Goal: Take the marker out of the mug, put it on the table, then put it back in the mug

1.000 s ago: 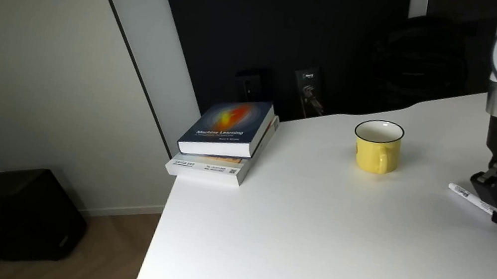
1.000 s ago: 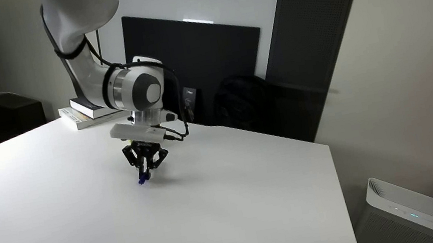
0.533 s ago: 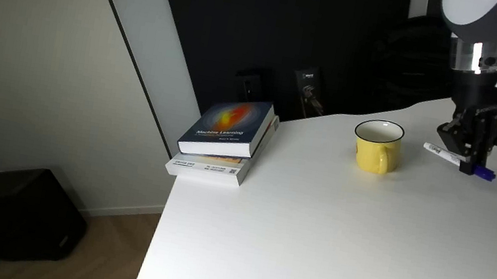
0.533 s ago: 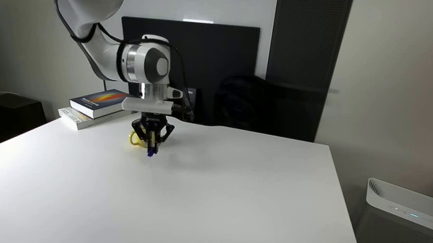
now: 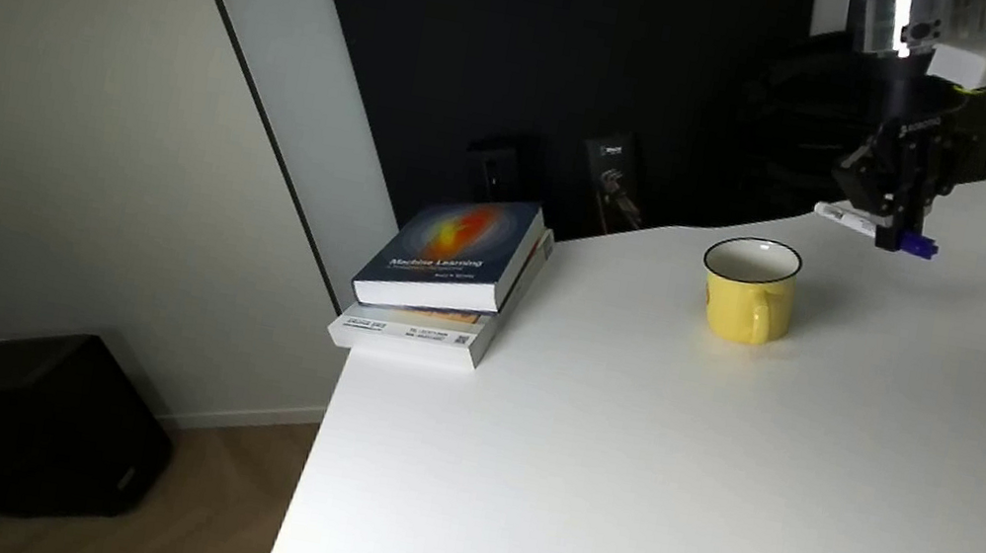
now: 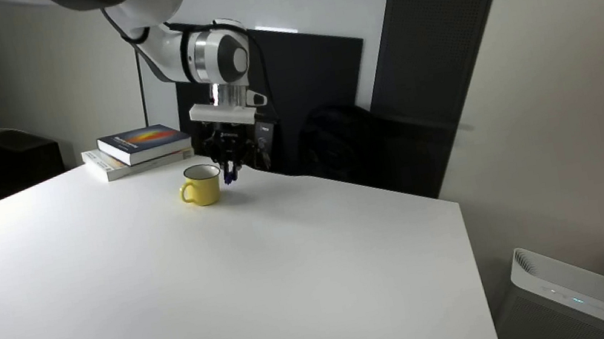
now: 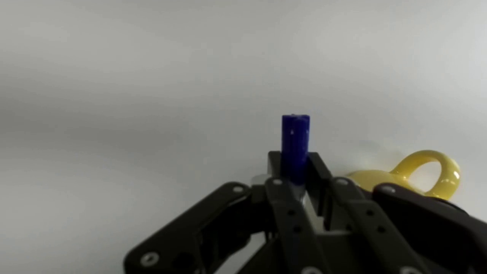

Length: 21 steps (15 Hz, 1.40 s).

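Note:
My gripper (image 5: 896, 236) is shut on the marker (image 5: 848, 219), which has a white body and a blue cap. The gripper also shows in an exterior view (image 6: 230, 172). The marker lies nearly level between the fingertips, above the table, with its cap sticking out on one side; the cap (image 7: 295, 140) is clear in the wrist view. The yellow mug (image 5: 746, 304) with a black rim stands upright on the table, also in an exterior view (image 6: 203, 189). The gripper is beside and above it, apart from it. In the wrist view the mug (image 7: 374, 179) is partly hidden behind a finger.
The white table (image 5: 616, 497) holds two stacked books (image 5: 447, 254), also seen in an exterior view (image 6: 144, 143). Dark panels and a black bag (image 6: 334, 142) stand behind the table's back edge. A white appliance (image 6: 579, 283) stands on the floor beyond the table's side.
My gripper has moved up and toward the back edge, nearer the mug, with the marker held in it throughout. The mug has not moved and is now uncovered in both exterior views.

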Each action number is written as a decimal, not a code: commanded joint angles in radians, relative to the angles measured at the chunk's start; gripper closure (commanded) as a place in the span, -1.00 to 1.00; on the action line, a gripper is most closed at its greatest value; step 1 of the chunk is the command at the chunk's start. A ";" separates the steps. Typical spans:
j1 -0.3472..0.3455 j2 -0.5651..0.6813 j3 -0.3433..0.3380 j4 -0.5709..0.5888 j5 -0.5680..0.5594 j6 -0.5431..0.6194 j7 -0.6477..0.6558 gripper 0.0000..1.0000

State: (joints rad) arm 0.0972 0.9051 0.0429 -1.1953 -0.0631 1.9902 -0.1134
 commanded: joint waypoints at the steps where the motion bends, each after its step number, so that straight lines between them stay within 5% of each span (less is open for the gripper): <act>1: 0.019 0.091 -0.003 0.240 -0.009 -0.152 0.012 0.91; 10: -0.001 0.215 0.057 0.623 0.104 -0.626 -0.035 0.91; 21: -0.083 0.372 0.149 0.715 0.298 -0.642 -0.119 0.91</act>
State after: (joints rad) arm 0.0229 1.2233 0.1630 -0.5590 0.2024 1.3670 -0.2383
